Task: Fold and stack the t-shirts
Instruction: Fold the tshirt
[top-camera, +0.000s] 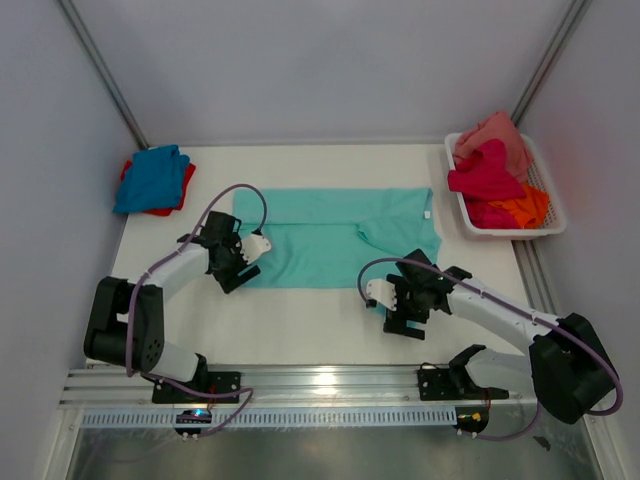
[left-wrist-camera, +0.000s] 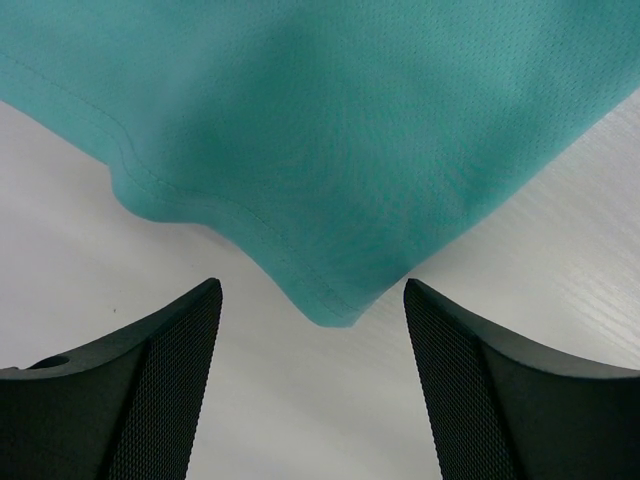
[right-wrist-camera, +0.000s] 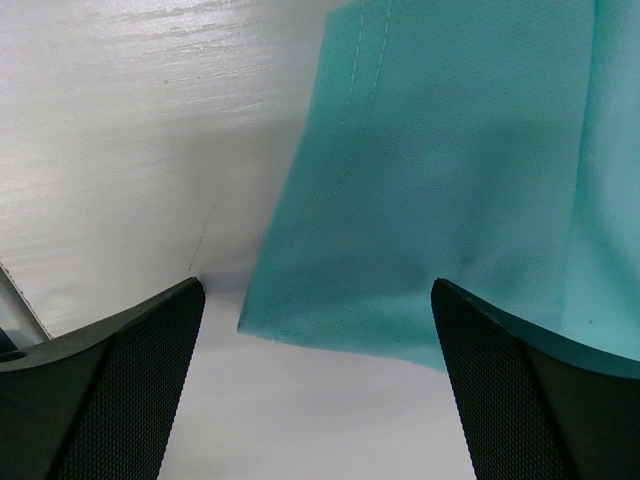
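Overhead view: I see a large mint-teal cloth t-shirt (top-camera: 330, 235) spread flat across the middle of the white table (top-camera: 300, 330), with a fold of its own cloth lying over its right part.

Both arms reach in from the near edge, one to each near corner of the shirt. In the left wrist view the left gripper (left-wrist-camera: 312, 290) hovers with its dark textured fingers (left-wrist-camera: 170, 370) spread apart. A hemmed corner of the teal cloth points down into the gap between them, and nothing is pinched. In the right wrist view the right gripper (right-wrist-camera: 318, 290) also stands wide apart and holds nothing. The shirt's stitched edge and a lower corner lie on the table just ahead of it.

At the far left corner of the table, a folded blue cloth tee (top-camera: 152, 176) rests on top of a red cloth tee (top-camera: 162, 209).

At the far right, a white mesh basket (top-camera: 505, 230) holds three crumpled tees: a salmon-pink tee (top-camera: 497, 135), a magenta tee (top-camera: 484, 174) and an orange tee (top-camera: 527, 207).
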